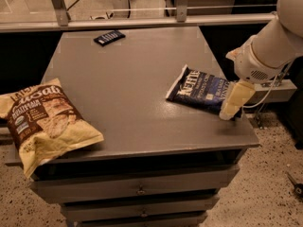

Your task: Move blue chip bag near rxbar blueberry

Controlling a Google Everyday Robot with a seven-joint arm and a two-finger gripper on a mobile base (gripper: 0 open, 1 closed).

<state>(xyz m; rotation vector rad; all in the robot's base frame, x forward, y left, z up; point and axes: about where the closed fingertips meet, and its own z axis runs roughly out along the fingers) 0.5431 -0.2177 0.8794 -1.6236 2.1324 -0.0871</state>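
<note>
The blue chip bag (pixel 199 89) lies flat near the right edge of the grey table (pixel 128 89), navy with white lettering. The rxbar blueberry (pixel 109 37) is a small dark flat wrapper at the far side of the table, left of centre. My gripper (pixel 232 107) hangs from the white arm at the right, just above the table at the bag's right end, its pale finger overlapping the bag's edge.
A large yellow-and-brown chip bag (pixel 42 119) lies at the table's left front corner, overhanging the edge. Drawers (pixel 137 190) sit under the tabletop. A metal rail (pixel 142 21) runs behind the table. Cables hang at the right by the arm.
</note>
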